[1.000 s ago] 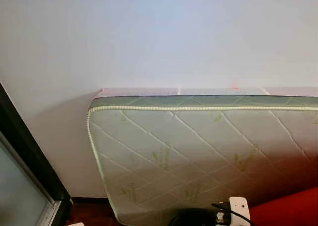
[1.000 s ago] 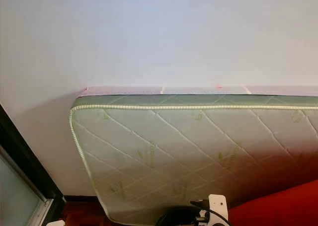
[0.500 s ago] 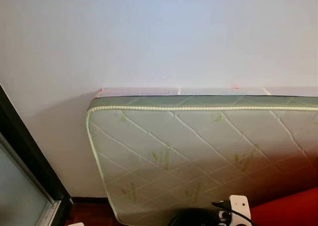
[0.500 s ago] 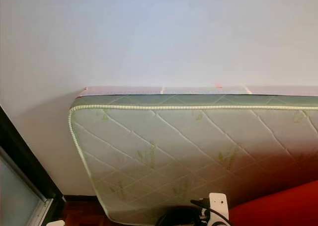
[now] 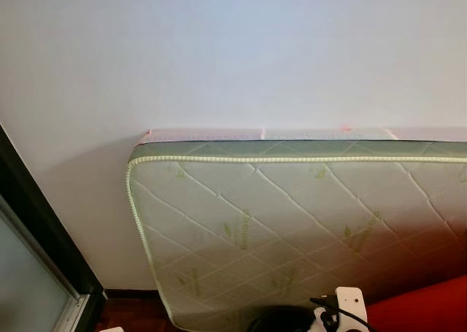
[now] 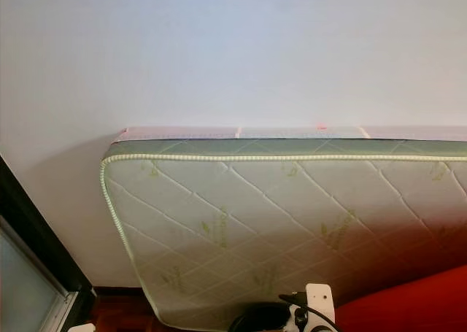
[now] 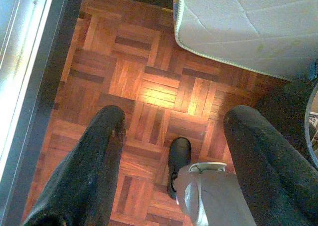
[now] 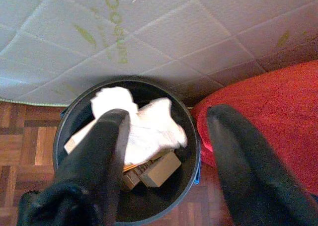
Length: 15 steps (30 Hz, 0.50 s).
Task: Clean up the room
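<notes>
While the head camera faces the white wall, the quilted mattress stands on its long edge and leans against that wall, a placement that judges as storage to keep the parquet floor free. A red fabric surface sits at the mattress's lower right.

The right gripper hangs directly above the dark round waste bin, fingers spread apart and holding nothing. The bin stands just beside the mattress face and touches or nearly touches the red fabric. Inside it lie a crumpled white tissue and a small cardboard box. The released fingers over the bin suggest that a drop of rubbish into it is complete.

The left gripper points down at bare parquet, fingers apart and empty, beside the robot's own foot. This arm appears idle.

Compared with the frames one second and half a second earlier, the head views match almost exactly: mattress, wall and the white bracket at the lower edge hold the same positions. Only some white tissue has come into view beside the bracket.
</notes>
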Motion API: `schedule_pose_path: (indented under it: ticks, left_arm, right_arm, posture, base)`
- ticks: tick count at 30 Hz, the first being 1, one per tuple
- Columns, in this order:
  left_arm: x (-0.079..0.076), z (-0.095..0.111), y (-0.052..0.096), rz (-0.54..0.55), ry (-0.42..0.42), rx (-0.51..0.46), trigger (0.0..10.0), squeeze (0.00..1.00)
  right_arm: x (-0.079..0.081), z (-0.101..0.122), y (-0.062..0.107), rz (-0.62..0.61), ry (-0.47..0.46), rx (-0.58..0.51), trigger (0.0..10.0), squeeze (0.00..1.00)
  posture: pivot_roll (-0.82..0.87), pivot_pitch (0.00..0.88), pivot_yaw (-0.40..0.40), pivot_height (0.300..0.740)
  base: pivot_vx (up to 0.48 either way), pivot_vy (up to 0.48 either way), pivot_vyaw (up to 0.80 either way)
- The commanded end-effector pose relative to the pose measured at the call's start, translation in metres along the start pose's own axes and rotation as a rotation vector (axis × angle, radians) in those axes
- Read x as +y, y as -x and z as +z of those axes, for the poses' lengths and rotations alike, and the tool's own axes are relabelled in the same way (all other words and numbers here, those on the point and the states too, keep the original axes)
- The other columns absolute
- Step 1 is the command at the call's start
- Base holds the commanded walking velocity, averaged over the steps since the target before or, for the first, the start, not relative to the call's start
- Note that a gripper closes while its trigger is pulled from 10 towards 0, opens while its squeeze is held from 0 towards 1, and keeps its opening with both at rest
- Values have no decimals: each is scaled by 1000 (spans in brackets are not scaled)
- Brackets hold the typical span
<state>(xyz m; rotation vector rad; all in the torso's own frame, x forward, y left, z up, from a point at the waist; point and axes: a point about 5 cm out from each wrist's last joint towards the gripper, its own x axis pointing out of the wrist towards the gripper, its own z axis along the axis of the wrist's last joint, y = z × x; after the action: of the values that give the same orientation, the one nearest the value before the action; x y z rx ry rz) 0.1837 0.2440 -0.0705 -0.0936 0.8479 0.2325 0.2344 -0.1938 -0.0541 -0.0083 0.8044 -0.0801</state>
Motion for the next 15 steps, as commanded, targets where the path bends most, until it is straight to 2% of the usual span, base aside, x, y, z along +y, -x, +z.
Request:
schedule_pose_path:
  ticks: [1,15]
  left_arm:
    - [4,-4,1,7,-14,15,10000,0]
    - [4,-3,1,7,-15,16,10000,0]
  right_arm:
    - [2,0,0,10,8,12,10000,1000]
    - [10,-10,1,68,20,90,10000,1000]
  posture:
    - [107,0,-7,740]
    - [106,0,-6,740]
  base:
    - [0,0,0]
    - [0,0,0]
